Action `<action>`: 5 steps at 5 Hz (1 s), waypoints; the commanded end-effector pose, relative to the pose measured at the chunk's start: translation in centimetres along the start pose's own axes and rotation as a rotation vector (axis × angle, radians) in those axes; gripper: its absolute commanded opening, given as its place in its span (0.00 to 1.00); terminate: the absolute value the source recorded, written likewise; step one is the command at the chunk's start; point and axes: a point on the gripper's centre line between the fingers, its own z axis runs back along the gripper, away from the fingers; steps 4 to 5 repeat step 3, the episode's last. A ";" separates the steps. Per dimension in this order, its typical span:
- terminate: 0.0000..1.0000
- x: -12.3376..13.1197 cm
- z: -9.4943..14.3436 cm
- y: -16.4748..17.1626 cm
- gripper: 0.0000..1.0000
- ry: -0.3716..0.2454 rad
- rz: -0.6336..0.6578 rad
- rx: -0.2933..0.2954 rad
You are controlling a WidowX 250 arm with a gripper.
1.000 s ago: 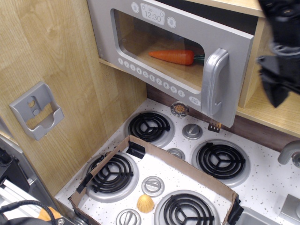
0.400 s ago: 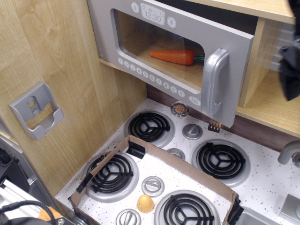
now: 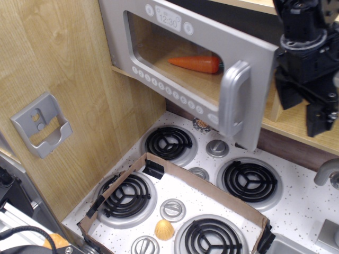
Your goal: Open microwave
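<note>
On the far left, a grey wall bracket (image 3: 39, 131) is fixed to the wood-grain side panel (image 3: 58, 69), and below it, at the bottom edge, a bit of metal frame and black cable shows. Next along, the speckled white stovetop (image 3: 302, 206) carries four black coil burners with silver knobs between them; a low cardboard frame (image 3: 212, 189) lies over the front part of it, enclosing a small yellow-orange ribbed object (image 3: 164, 229). Nothing stands in the swing of the door.

Above the stove, in the upper middle, hangs the microwave (image 3: 159, 74), silver-grey, hinged on its left side against the panel. Its clear window shows an orange carrot (image 3: 195, 63) lying inside on the wooden floor. A clock display reading 12:30 sits above the window, a row of small round white buttons runs below it, and the chunky vertical handle (image 3: 234, 95) is on the door's right edge. The door stands partly ajar, its right side swung out from the cabinet.

At the right, the black gripper (image 3: 307, 108) hangs just behind and beside the door's free edge, its two fingers spread apart and holding nothing.

Compared with a moment ago, the door has swung further outward, and the gripper has come in from the frame's right edge to sit close to the door.
</note>
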 end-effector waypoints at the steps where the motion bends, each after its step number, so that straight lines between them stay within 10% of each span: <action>1: 0.00 -2.3 2.2 2.4 1.00 0.013 0.184 0.011; 2: 0.00 -4.0 2.6 3.1 1.00 0.044 0.339 0.029; 3: 1.00 -6.3 2.8 3.3 1.00 0.056 0.413 0.067; 5: 1.00 -6.3 2.8 3.3 1.00 0.056 0.413 0.067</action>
